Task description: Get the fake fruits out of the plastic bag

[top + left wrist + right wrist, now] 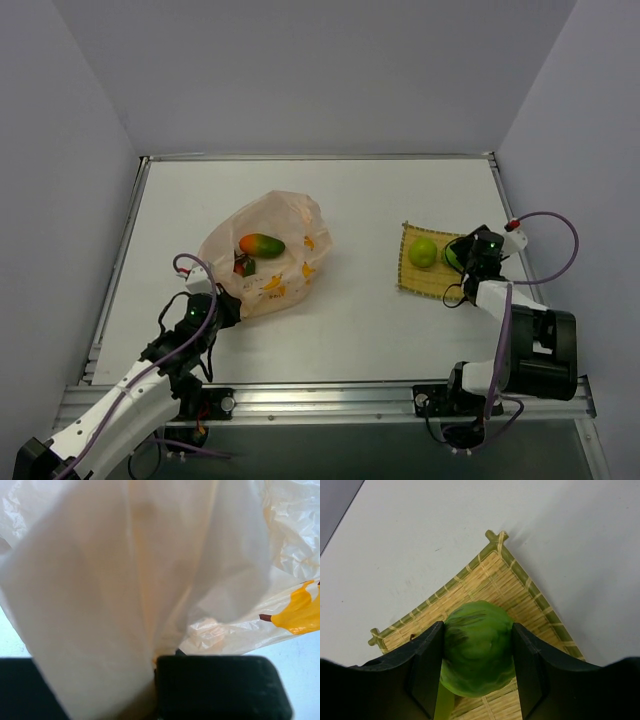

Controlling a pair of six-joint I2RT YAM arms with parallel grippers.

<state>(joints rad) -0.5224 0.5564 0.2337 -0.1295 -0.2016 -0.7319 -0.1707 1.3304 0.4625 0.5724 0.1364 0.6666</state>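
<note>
White surface [350, 200], pale walls around. Crinkly plastic bag [268, 258] left of centre; the wrist view best shows its film pinched in the clenched left claw [153, 677]. Woven mat [520, 587] at right. Oval fruit [261, 244] and red cluster [243, 266] inside bag. Right claw [477, 647] grasps darker green fruit [479, 635] over mat. Light-green fruit [423, 252] lies just beside it, seen whole overhead only.

1. We looked down from high above and behind the near edge, taking in the whole table [370, 190].
2. Our left wrist view sat pressed against the plastic bag [100, 590], facing into its folds. The top view held that bag whole, at left.
3. Our right wrist view faced down, close over the woven mat [510, 587] and a round green fruit [477, 650]. The top view showed these 2 small, at right.
</note>
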